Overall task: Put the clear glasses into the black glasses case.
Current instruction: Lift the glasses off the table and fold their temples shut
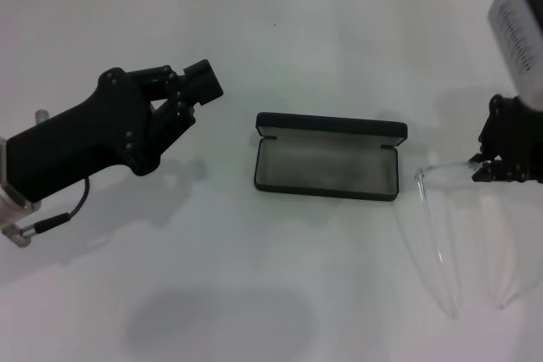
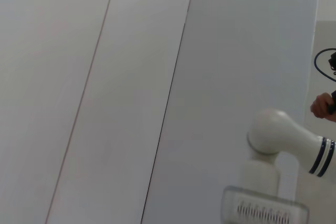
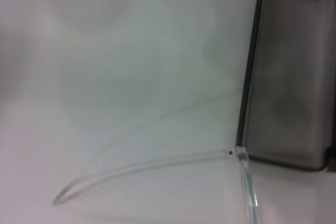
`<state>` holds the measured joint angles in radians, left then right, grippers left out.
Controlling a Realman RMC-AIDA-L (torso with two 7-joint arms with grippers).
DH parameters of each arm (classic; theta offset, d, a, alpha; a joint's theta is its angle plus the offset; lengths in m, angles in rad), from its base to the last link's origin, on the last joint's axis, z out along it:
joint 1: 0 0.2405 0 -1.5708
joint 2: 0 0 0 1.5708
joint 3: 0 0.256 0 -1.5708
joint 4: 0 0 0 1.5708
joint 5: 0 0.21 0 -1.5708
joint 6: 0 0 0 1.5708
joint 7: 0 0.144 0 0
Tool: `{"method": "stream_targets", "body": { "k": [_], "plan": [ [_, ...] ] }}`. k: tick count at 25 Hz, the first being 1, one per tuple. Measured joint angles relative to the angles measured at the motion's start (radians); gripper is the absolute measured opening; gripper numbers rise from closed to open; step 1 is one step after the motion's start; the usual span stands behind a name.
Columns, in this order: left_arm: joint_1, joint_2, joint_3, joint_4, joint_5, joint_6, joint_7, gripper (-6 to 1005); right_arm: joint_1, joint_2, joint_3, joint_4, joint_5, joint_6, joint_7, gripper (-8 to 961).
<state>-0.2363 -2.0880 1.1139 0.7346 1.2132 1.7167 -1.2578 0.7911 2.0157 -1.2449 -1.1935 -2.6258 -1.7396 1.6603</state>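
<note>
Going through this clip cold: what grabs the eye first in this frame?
The black glasses case lies open at the middle of the white table, grey lining up and nothing in it. Just to its right, the right pincer sits at the front of the clear glasses, whose long arms are unfolded and trail toward the robot. The left pincer hangs over the table to the left of the case, holding nothing.

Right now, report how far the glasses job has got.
Done: the black glasses case lies open, grey lining bare. In hand: the right gripper is at the front of the clear glasses, arms unfolded, beside the case. Left: folding them and placing them inside. The left gripper hovers aside.
</note>
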Motion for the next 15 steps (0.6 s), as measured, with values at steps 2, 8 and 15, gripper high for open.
{"method": "stream_targets", "body": {
  "k": [2,8,15],
  "plan": [
    [-0.004,0.001,-0.001,0.001,0.000,0.000,-0.004,107,-0.015,0.000,0.044,-0.056,0.028,-0.044,0.015,99],
    [-0.031,0.003,-0.002,0.010,-0.018,0.003,-0.057,108,-0.090,0.000,0.182,-0.205,0.176,-0.113,0.081,94],
    [-0.083,0.008,-0.010,0.025,-0.035,0.037,-0.122,109,-0.236,0.008,0.199,-0.263,0.512,0.043,0.084,93]
  ]
}}
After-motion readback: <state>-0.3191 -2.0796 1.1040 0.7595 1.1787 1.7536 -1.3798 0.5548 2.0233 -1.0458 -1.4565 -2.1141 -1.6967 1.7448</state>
